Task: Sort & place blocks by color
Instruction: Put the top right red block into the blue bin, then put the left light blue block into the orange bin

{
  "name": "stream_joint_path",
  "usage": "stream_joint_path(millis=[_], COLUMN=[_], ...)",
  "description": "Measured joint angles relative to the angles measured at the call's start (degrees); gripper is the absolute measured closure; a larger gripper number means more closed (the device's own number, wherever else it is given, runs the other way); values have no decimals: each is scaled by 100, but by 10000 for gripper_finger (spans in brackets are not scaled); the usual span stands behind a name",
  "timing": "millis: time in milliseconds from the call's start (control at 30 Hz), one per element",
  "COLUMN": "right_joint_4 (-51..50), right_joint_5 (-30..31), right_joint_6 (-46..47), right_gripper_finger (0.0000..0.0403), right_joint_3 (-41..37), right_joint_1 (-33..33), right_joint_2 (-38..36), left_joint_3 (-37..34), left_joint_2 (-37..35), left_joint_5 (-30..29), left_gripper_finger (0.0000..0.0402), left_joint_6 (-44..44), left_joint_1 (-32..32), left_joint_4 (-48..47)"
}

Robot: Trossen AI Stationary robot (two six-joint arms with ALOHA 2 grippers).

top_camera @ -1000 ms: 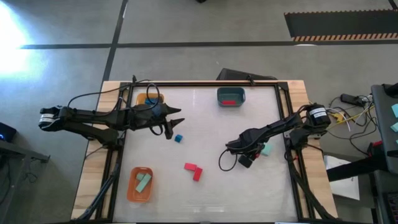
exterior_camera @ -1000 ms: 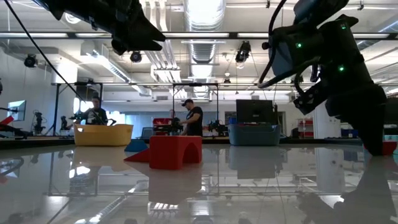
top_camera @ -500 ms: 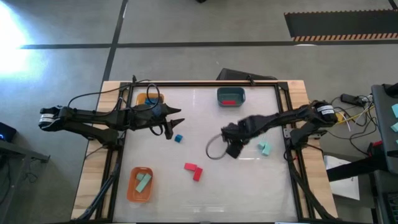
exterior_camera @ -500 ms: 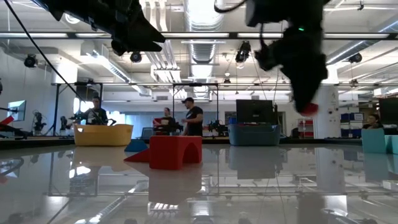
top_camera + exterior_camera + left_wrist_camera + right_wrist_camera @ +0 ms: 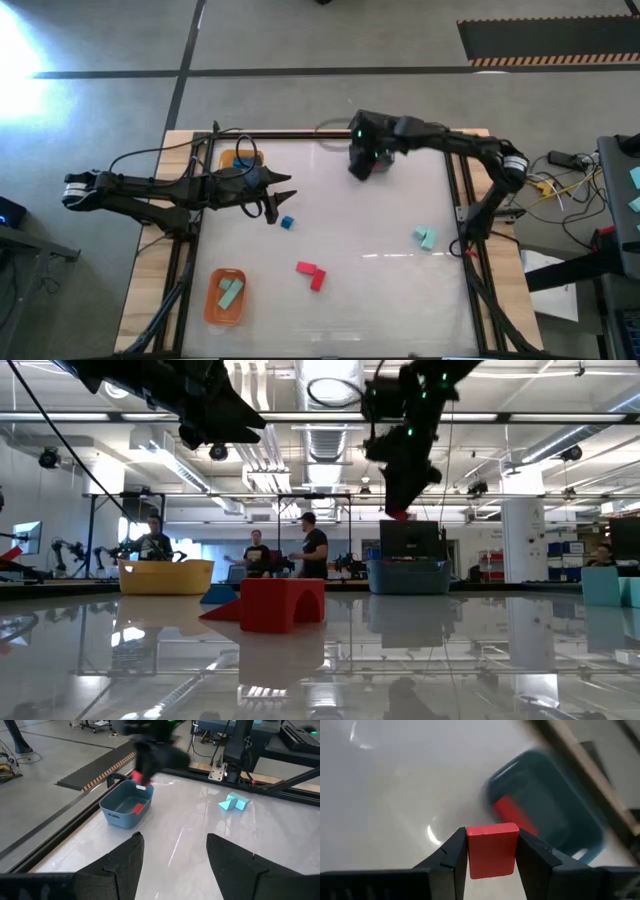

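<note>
My right gripper (image 5: 362, 166) hangs over the dark teal tray (image 5: 372, 155) at the table's far edge, shut on a red block (image 5: 491, 849). Another red block (image 5: 512, 813) lies inside that tray. My left gripper (image 5: 276, 205) stands open above the table at the left, with nothing between its fingers. A small blue block (image 5: 287, 223) lies just beside it. Two red blocks (image 5: 311, 274) lie touching each other near the middle, and mint blocks (image 5: 427, 238) lie at the right. My right gripper pinches the red block by two opposite sides (image 5: 470, 851) between its two fingers. The fingers slant down from above. The block is lifted clear, high over the table beside the teal tray's rim (image 5: 131, 785).
An orange tray (image 5: 213, 310) holding mint blocks (image 5: 231, 292) stands at the near left. A yellow tray (image 5: 243, 158) sits at the far left, partly under my left arm. Bare table lies between the red blocks and the teal tray. People stand in the room beyond.
My right gripper has risen from beside the mint blocks at the right and swung toward the far edge, tipping further downward. It has carried the red block over to the teal tray. My left arm has kept still.
</note>
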Motion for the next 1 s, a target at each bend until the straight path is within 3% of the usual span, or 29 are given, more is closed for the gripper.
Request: stream_joint_path(millis=[167, 300, 567, 1000], right_joint_4=[411, 450, 561, 681], right_joint_5=[-357, -465, -402, -400], right_joint_6=[-244, -305, -334, -72], right_gripper_finger=[283, 283, 254, 206], right_joint_3=[2, 2, 2, 2], right_joint_1=[-843, -1120, -1224, -1208], right_joint_2=[463, 858, 1189, 947], left_joint_3=[0, 0, 0, 11], left_joint_2=[0, 0, 0, 0], left_joint_5=[0, 0, 0, 0], left_gripper_finger=[201, 201, 201, 201], left_joint_6=[97, 103, 171, 201], left_joint_1=[0, 1, 0, 2], left_joint_4=[1, 1, 1, 3])
